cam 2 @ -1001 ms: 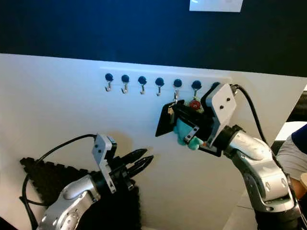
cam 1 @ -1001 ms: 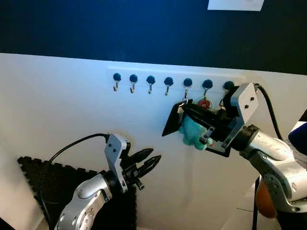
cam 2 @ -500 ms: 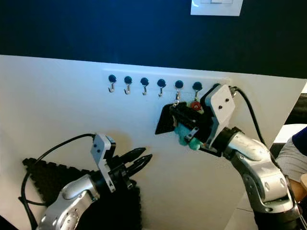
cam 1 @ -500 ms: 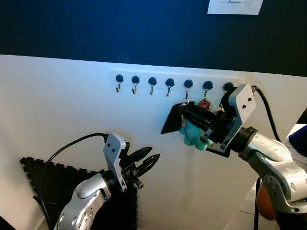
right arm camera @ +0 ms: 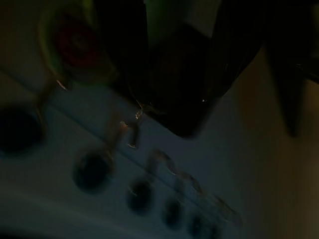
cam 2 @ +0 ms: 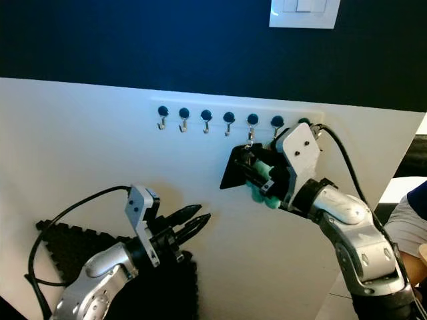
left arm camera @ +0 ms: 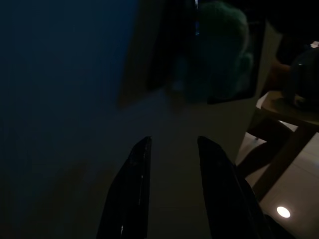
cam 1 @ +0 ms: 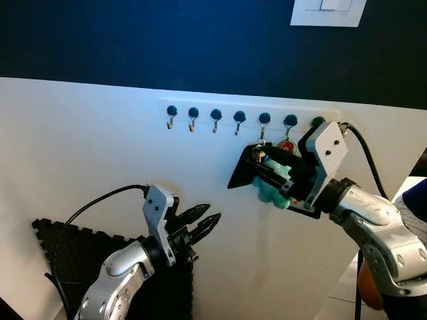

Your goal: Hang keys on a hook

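— Where do we stand with the keys?

— Our right hand is up at the white rail of blue-knobbed metal hooks, its black fingers open around the key bunch with its fluffy teal charm and black tag. The bunch hangs from the fifth hook from the left by its ring.

— So how do we finish it well?

— We judge the ring is already on the hook and our fingers have let go, so only drawing back is left. We should draw back straight off the white wall panel so a finger doesn't drag it off.

— Anything crowding us?

— A red and green round fob already hangs from the next hook to the right, close beside our fingers, so it could get knocked. Our left hand hovers low and well apart, fingers slightly parted and holding nothing, above the black foam floor mat. A white wall switch plate sits high on the dark blue wall.
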Controlling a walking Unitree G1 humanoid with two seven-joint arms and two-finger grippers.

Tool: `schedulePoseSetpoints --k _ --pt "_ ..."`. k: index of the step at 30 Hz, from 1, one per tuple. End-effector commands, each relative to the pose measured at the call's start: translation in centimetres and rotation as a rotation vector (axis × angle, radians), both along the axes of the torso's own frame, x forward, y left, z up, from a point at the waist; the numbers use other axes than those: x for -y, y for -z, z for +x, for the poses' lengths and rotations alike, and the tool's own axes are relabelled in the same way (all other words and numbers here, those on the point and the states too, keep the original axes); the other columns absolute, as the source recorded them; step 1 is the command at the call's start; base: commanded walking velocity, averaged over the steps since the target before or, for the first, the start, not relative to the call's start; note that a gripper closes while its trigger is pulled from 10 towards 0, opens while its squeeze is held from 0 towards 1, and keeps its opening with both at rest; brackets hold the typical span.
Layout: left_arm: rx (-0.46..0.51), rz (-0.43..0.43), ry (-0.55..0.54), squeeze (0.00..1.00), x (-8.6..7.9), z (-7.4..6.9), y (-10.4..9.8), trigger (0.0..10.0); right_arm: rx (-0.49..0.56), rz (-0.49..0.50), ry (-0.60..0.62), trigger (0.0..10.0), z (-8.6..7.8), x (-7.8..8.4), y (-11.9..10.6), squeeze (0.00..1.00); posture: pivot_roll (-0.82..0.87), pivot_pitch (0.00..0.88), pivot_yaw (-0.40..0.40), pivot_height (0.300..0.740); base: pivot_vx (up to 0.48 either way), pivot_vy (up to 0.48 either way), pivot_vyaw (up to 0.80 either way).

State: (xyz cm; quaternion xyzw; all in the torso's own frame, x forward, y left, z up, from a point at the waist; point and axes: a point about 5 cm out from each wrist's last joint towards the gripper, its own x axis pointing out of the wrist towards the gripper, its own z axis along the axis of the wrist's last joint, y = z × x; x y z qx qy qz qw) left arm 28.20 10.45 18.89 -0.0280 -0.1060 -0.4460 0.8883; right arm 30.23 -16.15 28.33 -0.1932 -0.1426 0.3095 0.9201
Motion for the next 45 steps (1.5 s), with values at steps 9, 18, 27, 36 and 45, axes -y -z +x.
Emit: schedulePoseSetpoints --k 9,18,27,36,45 --pt "0.018 -0.004 -0.068 0.00 -0.5 0.6 -0.1 10.0 -0.072 -0.058 0.138 10.0 1.4 1.3 2.3 0.88 0.01 0.109 0.027 0.740 0.000 0.000 0.00" --pt "0.026 -0.012 -0.087 0.00 -0.7 0.7 -0.2 10.0 0.062 -0.052 0.209 10.0 1.8 1.9 0.8 0.00 0.02 0.110 0.027 0.740 0.000 0.000 0.00" --pt "0.028 -0.008 -0.078 0.00 -0.6 0.6 -0.2 10.0 0.120 -0.015 0.230 10.0 1.8 2.2 -0.1 0.00 0.02 0.112 0.029 0.740 0.000 0.000 0.00" --pt "0.030 -0.007 -0.079 0.00 -0.6 0.6 -0.3 10.0 0.194 0.079 0.164 10.0 1.2 1.8 -1.3 0.00 0.02 0.114 0.028 0.740 0.000 0.000 0.00" --pt "0.016 0.050 -0.050 0.00 -0.5 0.3 0.4 10.0 0.041 0.037 0.018 10.0 0.3 -0.1 1.6 0.00 0.02 0.115 0.027 0.740 0.000 0.000 0.00"
